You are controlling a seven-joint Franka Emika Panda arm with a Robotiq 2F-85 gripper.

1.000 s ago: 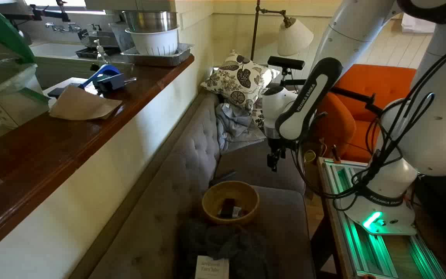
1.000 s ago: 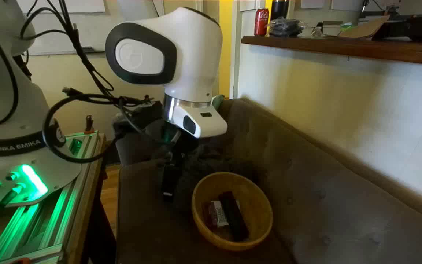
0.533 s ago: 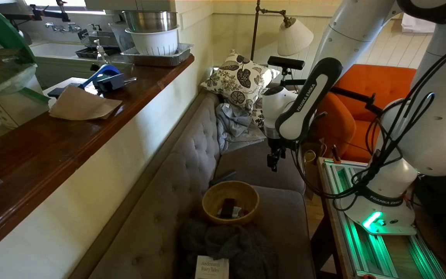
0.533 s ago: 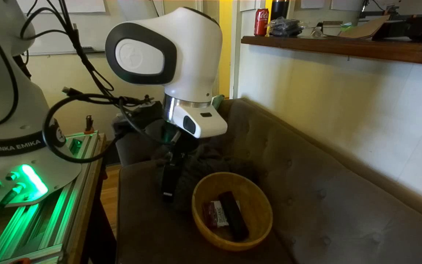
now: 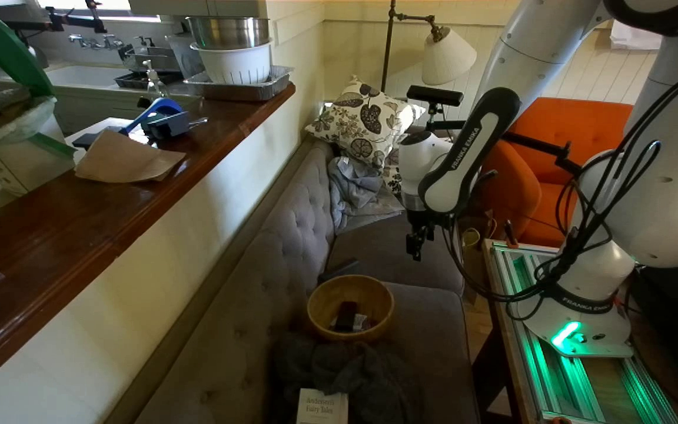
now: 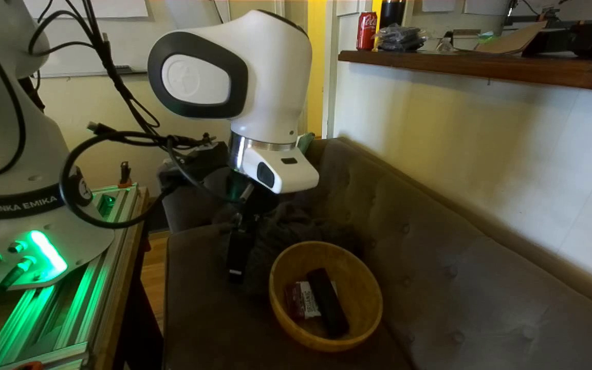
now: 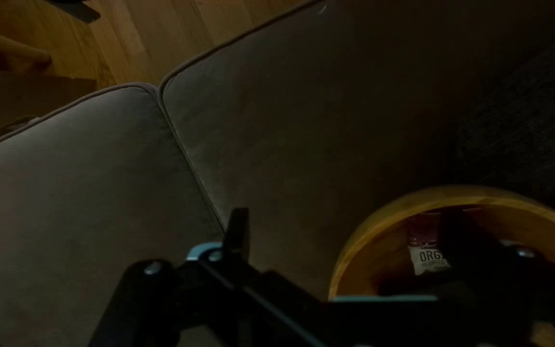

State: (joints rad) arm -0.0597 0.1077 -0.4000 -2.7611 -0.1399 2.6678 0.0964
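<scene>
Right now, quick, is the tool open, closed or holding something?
Tool: open, holding nothing; it hangs above the grey sofa.

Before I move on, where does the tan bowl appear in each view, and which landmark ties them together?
In an exterior view: the tan bowl is below centre, higher in the picture than the white book.
In an exterior view: the tan bowl is low, just right of centre.
Wrist view: the tan bowl is at lower right, partly hidden behind the gripper.
Shared landmark: the red-and-white packet inside it.
</scene>
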